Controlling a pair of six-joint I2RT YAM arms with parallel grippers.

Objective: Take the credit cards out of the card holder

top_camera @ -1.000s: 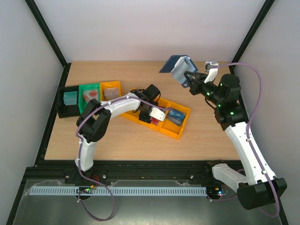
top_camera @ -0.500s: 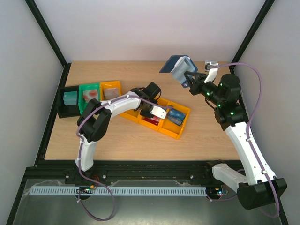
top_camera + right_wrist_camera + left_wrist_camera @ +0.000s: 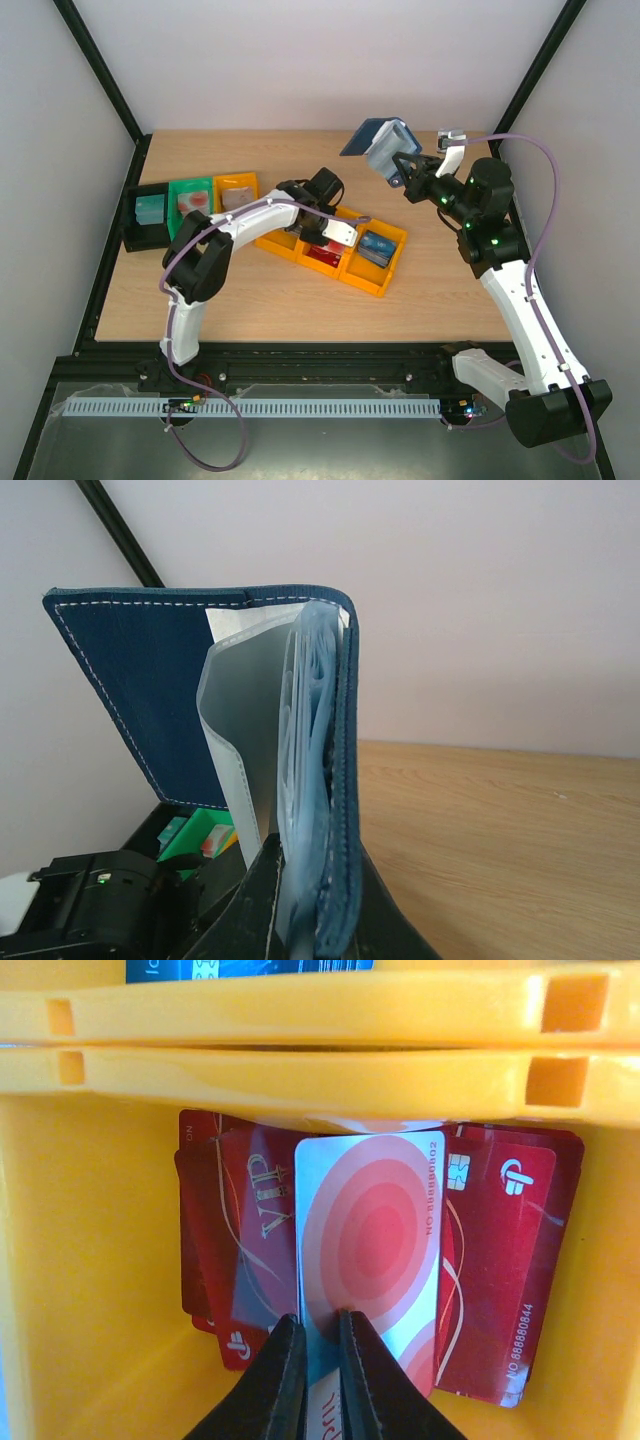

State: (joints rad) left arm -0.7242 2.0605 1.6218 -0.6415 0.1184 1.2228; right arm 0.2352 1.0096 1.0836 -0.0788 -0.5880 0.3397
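Red-ringed white card (image 3: pixel 375 1250) let go on the red cards, the empty left gripper (image 3: pixel 318 1322) shut above it and now drawn slightly farther toward the far edge than a second ago, baring more of the blue card (image 3: pixel 375 245) in the orange tray (image 3: pixel 372 290). Nothing changed on the right: right gripper (image 3: pixel 408 170) clamped as before on the bottom of the card holder (image 3: pixel 385 140), held open and upright in the air above the far right of the worktop (image 3: pixel 450 290), clear sleeves fanned out, well apart from the tray.

Open wood on every side of the tray, lying slantwise mid-worktop. Middle compartment: pile of red cards (image 3: pixel 500 1260) beneath the released card. Right compartment: blue card. Left compartment largely hidden behind the arm. Black bin (image 3: pixel 145 212), green bin (image 3: pixel 190 198) and orange bin (image 3: pixel 238 190) in a row near the left edge, contents too blurred to name.
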